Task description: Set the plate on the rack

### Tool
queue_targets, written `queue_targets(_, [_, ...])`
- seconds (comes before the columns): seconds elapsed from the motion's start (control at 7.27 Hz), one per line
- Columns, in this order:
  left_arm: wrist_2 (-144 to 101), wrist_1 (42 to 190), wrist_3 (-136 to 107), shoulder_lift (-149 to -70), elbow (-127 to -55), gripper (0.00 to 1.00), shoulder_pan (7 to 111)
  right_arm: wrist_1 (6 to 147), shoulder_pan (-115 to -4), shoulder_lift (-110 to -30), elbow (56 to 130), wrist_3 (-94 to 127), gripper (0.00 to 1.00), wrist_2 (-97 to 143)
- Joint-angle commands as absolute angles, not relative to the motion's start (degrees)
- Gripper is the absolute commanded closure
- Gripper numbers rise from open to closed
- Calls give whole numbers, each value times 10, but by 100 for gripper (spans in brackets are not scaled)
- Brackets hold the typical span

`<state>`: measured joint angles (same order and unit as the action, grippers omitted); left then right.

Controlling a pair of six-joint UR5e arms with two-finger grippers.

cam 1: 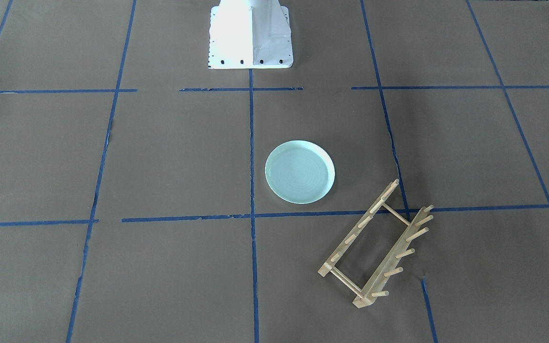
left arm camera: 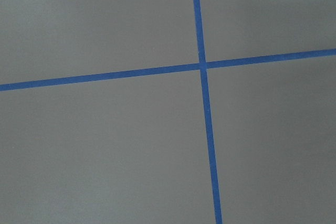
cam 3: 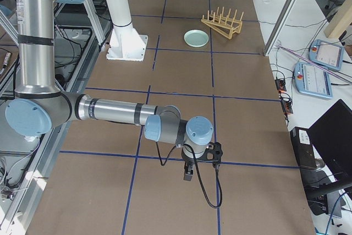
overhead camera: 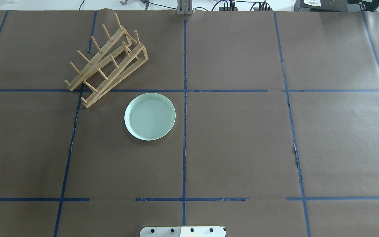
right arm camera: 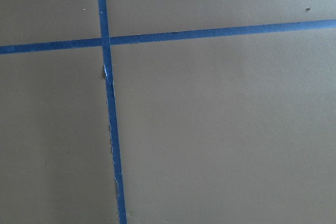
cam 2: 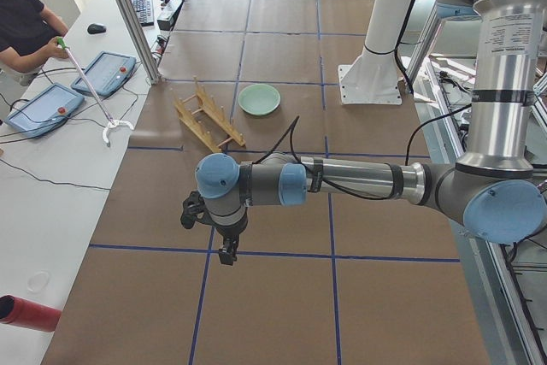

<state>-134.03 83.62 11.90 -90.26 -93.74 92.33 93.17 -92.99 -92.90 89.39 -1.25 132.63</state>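
I find the plate (overhead camera: 150, 116) flat beside the rack (overhead camera: 107, 64), nearer my left gripper (cam 2: 227, 254), which is empty, though whether it is open or closed I cannot tell.

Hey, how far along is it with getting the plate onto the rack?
Nothing done yet: the plate lies flat beside the rack, untouched. Nothing in hand: the left gripper and right gripper hang far from both. Remaining: grasp the plate and stand it between the pegs.

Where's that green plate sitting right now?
In the overhead view the plate lies flat on the table, just left of the centre tape line, a little nearer the robot than the wooden rack and not touching it.
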Motion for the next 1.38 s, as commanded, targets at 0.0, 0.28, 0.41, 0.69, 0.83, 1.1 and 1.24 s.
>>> queue_targets(0.0, [-1339, 836, 122, -904, -938, 0, 923, 932, -930, -929, 894, -12, 0, 1326])
queue_targets(0.28, [-1340, 834, 116, -916, -939, 0, 922, 932, -930, -929, 895, -13, 0, 1326])
queue_targets(0.41, [-1340, 825, 106, -939, -947, 0, 919, 932, -930, -929, 894, -13, 0, 1326])
queue_targets(0.69, [-1341, 766, -33, -962, -1074, 0, 870, 932, -930, -929, 895, -13, 0, 1326])
queue_targets(0.83, [-1356, 734, -113, -995, -1130, 0, 822, 932, -930, -930, 895, -12, 0, 1326])
queue_targets(1.1, [-1398, 686, -242, -1090, -1179, 0, 764, 932, -930, -929, 894, -12, 0, 1326])
queue_targets(1.24, [-1399, 675, -319, -1138, -1197, 0, 725, 932, -930, -929, 894, -12, 0, 1326])
